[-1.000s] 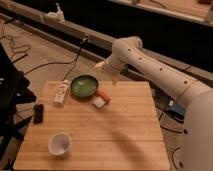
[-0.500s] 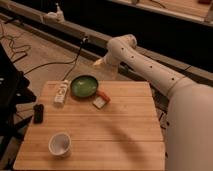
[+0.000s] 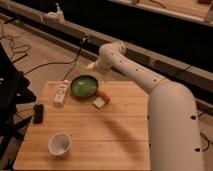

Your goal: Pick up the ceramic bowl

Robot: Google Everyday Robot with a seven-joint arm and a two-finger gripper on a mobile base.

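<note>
Pale wooden table [image 3: 115, 130], with a thick white robot arm [image 3: 150, 85] bending over its far edge. The wide, round, green-glazed ceramic bowl [image 3: 84, 86] sits upright near the far edge, left of centre, mouth up, no long axis. The small pale gripper [image 3: 92, 65] hangs just behind it, indistinct; open or closed, I cannot tell

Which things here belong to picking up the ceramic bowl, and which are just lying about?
For the job:
- bowl, green, near the far edge of the table
- gripper, hanging just beyond the bowl's far side

Lying about:
- cup, white, near the front
- white container, left of the bowl
- dark object
- small packet, right of the bowl
</note>
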